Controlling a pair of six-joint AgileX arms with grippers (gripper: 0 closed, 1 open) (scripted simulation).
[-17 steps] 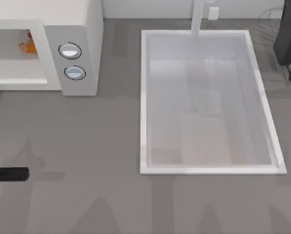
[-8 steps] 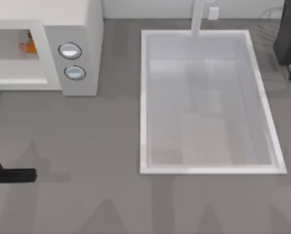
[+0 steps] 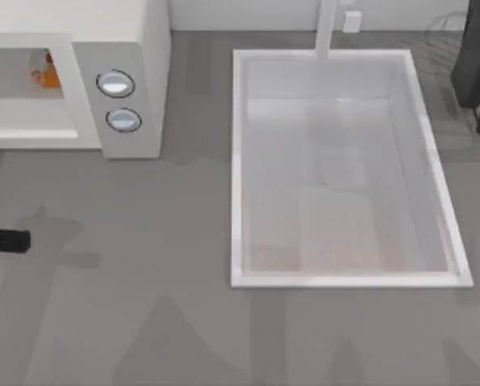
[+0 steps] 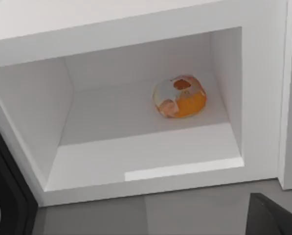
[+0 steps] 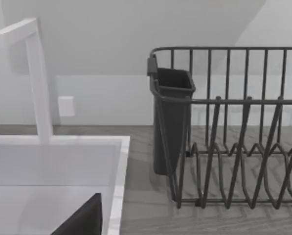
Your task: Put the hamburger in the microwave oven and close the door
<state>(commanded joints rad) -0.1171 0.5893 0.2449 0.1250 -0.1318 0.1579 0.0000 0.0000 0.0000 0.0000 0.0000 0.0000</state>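
The hamburger (image 3: pixel 43 71) sits inside the oven (image 3: pixel 135 48), upper left. The left hand (image 3: pixel 6 240), grip state unclear, could mis-swing the door, leaving it ajar.

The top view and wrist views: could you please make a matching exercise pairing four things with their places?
1. hamburger
2. knobs
3. sink
4. dish rack

A. right of the microwave
B. inside the microwave's open cavity
C. far right corner of the table
D. stacked on the microwave's front panel

Pairs: 1-B, 2-D, 3-A, 4-C
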